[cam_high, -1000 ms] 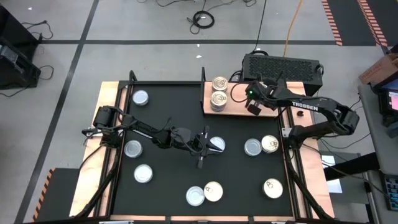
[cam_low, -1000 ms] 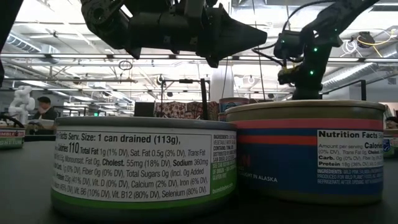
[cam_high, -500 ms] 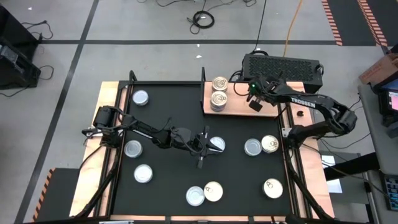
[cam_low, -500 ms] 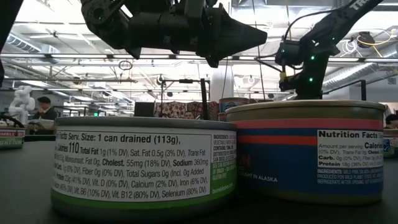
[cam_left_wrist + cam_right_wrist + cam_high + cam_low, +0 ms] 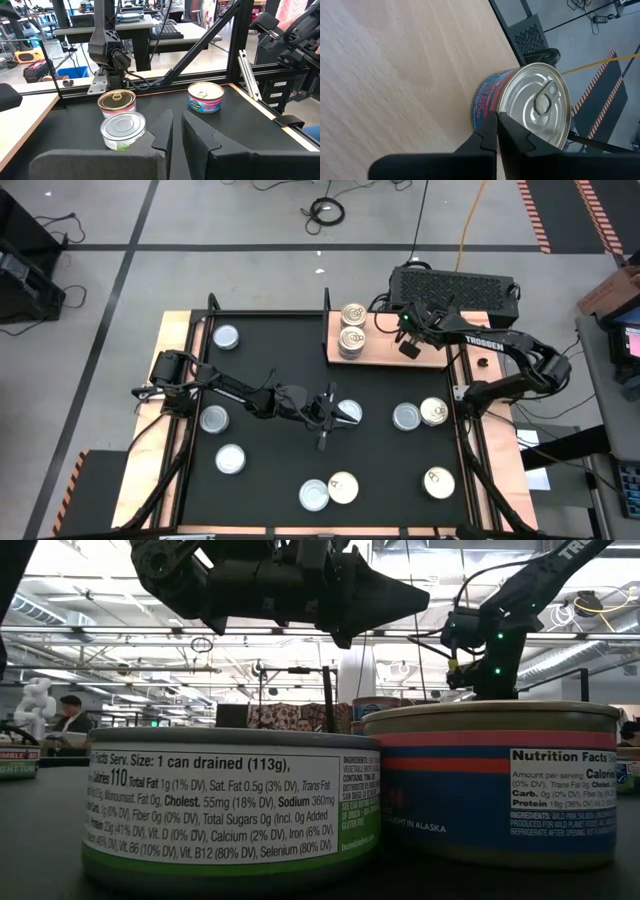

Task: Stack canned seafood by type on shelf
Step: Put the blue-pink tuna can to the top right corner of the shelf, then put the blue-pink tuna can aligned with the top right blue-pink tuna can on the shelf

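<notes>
The shelf [image 5: 385, 350] is a light wooden board at the table's far right. On its left part stand pull-tab tins [image 5: 352, 314] [image 5: 350, 340]. My right gripper [image 5: 408, 348] hangs shut above the bare board to their right. In its wrist view the shut tips [image 5: 497, 122] point toward a red-and-blue pull-tab tin [image 5: 530, 107] resting on the wood. My left gripper [image 5: 338, 412] stays level above mid-table, its fingers [image 5: 176, 122] nearly together and holding nothing. A silver-lidded tin [image 5: 350, 412] sits on the mat below its tips. Several more tins lie on the black mat [image 5: 280, 360].
Loose tins sit at the left [image 5: 226, 336] [image 5: 214, 419] [image 5: 231, 459], near edge [image 5: 313, 495] [image 5: 343, 487] and right [image 5: 405, 417] [image 5: 433, 412] [image 5: 437, 480]. A black post [image 5: 327, 310] stands at the shelf's left edge. A black box [image 5: 455, 285] lies beyond the far edge.
My right gripper has drifted a little toward the table's far edge above the shelf and has stayed shut.
</notes>
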`<action>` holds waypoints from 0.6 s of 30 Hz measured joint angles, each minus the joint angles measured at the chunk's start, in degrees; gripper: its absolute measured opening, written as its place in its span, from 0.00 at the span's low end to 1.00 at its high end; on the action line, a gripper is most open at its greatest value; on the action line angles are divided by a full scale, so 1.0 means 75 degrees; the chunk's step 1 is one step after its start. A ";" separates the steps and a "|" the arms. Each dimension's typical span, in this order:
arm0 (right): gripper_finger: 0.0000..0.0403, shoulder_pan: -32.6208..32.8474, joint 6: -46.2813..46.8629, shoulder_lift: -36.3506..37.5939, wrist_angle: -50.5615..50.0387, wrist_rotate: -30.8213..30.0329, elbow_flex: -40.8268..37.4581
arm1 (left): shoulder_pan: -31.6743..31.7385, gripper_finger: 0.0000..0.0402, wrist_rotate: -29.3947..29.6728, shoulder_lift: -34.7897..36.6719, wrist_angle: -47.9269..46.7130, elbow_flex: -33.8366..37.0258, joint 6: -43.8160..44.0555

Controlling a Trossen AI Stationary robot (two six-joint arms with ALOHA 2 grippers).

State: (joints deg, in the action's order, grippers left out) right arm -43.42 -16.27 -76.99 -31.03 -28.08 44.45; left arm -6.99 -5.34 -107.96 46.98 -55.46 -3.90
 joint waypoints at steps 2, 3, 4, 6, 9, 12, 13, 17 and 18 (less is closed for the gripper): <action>0.02 0.0015 0.0013 0.0000 -0.0002 0.0016 0.0000 | 0.0002 0.11 0.0000 0.0000 0.0000 0.0000 0.0002; 0.04 0.0033 0.0019 0.0000 -0.0004 0.0023 0.0000 | 0.0002 0.11 0.0000 0.0000 0.0000 0.0000 -0.0001; 0.05 0.0060 0.0039 0.0000 -0.0006 0.0024 0.0000 | 0.0002 0.11 0.0000 0.0000 0.0000 0.0000 -0.0001; 0.09 0.0113 0.0079 0.0000 -0.0006 0.0024 0.0000 | 0.0002 0.11 -0.0003 0.0000 0.0000 0.0000 0.0002; 0.15 0.0215 0.0079 0.0000 -0.0017 -0.0037 -0.0003 | 0.0002 0.11 -0.0001 0.0000 0.0000 0.0000 0.0002; 0.20 0.0303 0.0082 0.0000 -0.0189 -0.0247 0.0091 | 0.0002 0.11 -0.0001 0.0000 0.0000 0.0000 0.0002; 0.22 0.0341 0.0082 0.0000 -0.0279 -0.0262 0.0171 | 0.0002 0.11 0.0000 0.0000 0.0000 0.0000 0.0002; 0.27 0.0531 0.0168 0.0000 -0.0788 -0.0261 0.0598 | 0.0002 0.11 0.0000 0.0000 0.0000 0.0000 0.0002; 0.28 0.0593 0.0243 0.0000 -0.0949 -0.0262 0.0744 | 0.0002 0.11 -0.0001 0.0000 0.0000 0.0000 0.0002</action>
State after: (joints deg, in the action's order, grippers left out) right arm -38.98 -14.45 -76.99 -38.14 -30.04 50.02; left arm -6.98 -5.35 -107.96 46.98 -55.46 -3.88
